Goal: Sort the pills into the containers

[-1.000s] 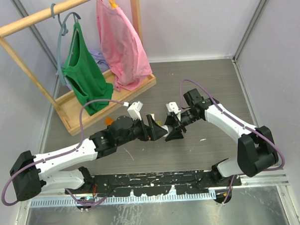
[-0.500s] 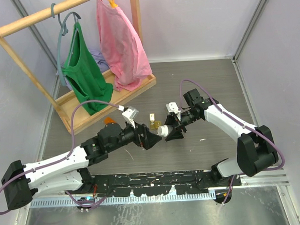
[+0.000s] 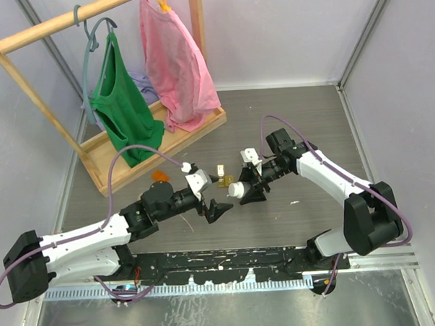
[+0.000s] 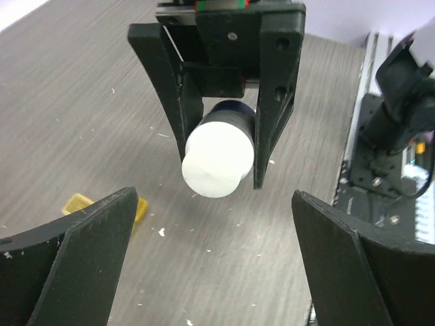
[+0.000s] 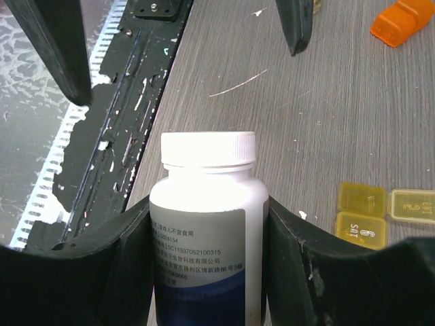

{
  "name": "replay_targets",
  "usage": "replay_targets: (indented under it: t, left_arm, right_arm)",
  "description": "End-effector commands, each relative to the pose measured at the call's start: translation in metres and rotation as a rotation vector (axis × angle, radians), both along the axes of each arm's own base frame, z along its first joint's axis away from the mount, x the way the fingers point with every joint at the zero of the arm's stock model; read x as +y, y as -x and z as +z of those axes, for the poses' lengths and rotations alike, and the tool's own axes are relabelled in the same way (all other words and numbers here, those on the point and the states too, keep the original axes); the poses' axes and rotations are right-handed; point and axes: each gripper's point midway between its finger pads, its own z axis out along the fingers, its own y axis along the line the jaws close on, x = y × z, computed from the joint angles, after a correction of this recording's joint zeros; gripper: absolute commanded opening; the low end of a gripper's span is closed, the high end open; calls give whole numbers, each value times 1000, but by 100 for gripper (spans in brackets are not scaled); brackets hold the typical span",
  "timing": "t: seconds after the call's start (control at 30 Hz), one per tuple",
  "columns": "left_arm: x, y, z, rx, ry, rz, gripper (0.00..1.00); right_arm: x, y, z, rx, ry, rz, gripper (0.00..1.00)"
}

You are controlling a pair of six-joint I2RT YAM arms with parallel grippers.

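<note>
My right gripper [image 3: 249, 187] is shut on a white pill bottle [image 3: 238, 189] with a white cap and a blue-and-grey label, holding it tilted above the table; in the right wrist view the bottle [image 5: 207, 224] fills the jaws. My left gripper [image 3: 216, 208] is open and empty, facing the bottle's cap [image 4: 217, 157] with a gap between. The yellow pill box [image 3: 220, 175] lies on the table just behind the bottle. It shows at the right in the right wrist view [image 5: 362, 212] and half hidden behind my left finger in the left wrist view [image 4: 78, 203].
An orange plastic piece [image 3: 159, 176] lies left of the pill box and shows in the right wrist view [image 5: 401, 20]. A wooden clothes rack [image 3: 159, 147] with green and pink garments stands at the back left. A black rail [image 3: 222, 260] runs along the near edge.
My left gripper has drawn back from the bottle's cap toward the near left and its jaws stand wider. The right gripper and the bottle have not moved.
</note>
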Motion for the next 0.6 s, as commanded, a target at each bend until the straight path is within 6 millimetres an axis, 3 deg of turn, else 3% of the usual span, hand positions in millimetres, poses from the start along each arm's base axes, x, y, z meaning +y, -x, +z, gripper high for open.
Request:
replay_targets:
  t: [0.0,0.33,0.57]
  left_arm:
    - [-8,-8,17,-309,-17,-67,98]
    - [-17,-24,17,-242,77,-151,99]
    - [-31,-16,14,-203,89,-251,83]
  right_arm:
    - [3,-3,10,-32,-30,11,1]
    - [2,-4,10,-34,-30,12,1]
    - [2,-3,10,-33,-30,13,1]
